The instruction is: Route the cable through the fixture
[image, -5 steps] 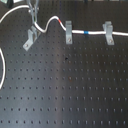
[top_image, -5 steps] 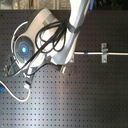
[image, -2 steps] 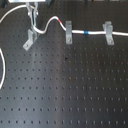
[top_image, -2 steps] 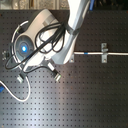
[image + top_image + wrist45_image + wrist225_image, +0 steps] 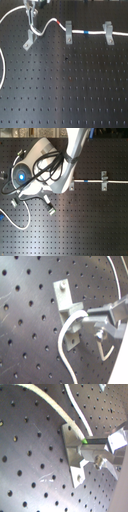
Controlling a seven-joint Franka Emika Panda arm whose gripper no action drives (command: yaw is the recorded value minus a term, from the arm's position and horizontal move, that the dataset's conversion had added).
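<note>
In the first exterior view the slanted grey fixture [image 5: 28,41] stands at the upper left of the black board. My gripper [image 5: 34,26] hangs just above it, fingers close together on the white cable [image 5: 48,24]. The cable runs right past its red band [image 5: 60,23], through a square bracket [image 5: 68,34], past its blue band [image 5: 87,32] and through a second bracket [image 5: 107,33]. In the first wrist view the cable [image 5: 65,336] loops over the fixture [image 5: 64,298] beside a finger [image 5: 107,315]. The second wrist view shows the fixture [image 5: 74,454] and cable [image 5: 52,403].
The cable's slack curves down the first exterior view's left edge [image 5: 3,65]. In the second exterior view the arm and its black hoses [image 5: 47,170] cover the board's upper left; a bracket [image 5: 104,179] and slack cable [image 5: 22,223] show.
The gripper has shifted only slightly over the fixture, still holding the cable. The cable's bend beside the fixture sits a little differently.
</note>
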